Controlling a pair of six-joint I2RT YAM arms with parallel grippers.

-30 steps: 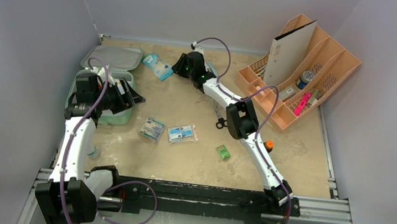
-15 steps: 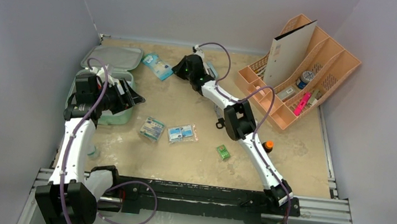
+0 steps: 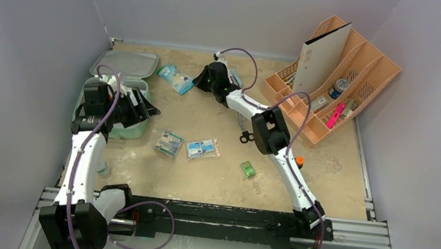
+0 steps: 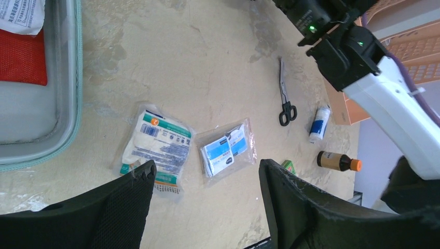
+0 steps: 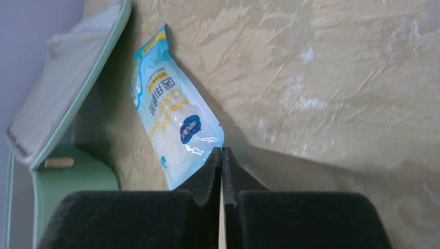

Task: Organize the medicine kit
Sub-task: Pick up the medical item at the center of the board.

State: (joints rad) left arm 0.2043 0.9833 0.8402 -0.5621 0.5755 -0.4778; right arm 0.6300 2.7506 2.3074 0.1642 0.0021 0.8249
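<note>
Little packed so far: only a red pouch (image 4: 21,57) and a white packet in the open medicine kit (image 3: 124,64), far left on the table. Outside it: gauze packet (image 4: 155,145), plaster packet (image 4: 225,150), scissors (image 4: 284,93), brown bottle (image 4: 337,162). Right gripper (image 5: 222,155) pressed together on the cotton swab packet (image 5: 174,124) corner; left gripper (image 4: 206,168) spread, empty.

mint-green medicine kit (image 3: 124,63), peach-orange organizer (image 3: 379,70), blue-white packet (image 5: 176,122)

left wrist view: medicine kit (image 4: 67,104) cut off by left and top edges, red pouch (image 4: 21,57) and white packet (image 4: 21,15) inside it partly in frame. right wrist view: lower corner of blue packet (image 5: 176,119) hidden behind the closed right gripper (image 5: 222,155), pinch or contact unclear. top view: left arm (image 3: 82,153) covers much of the kit's base; items in peach organizer (image 3: 384,70) too small to identify.
</note>
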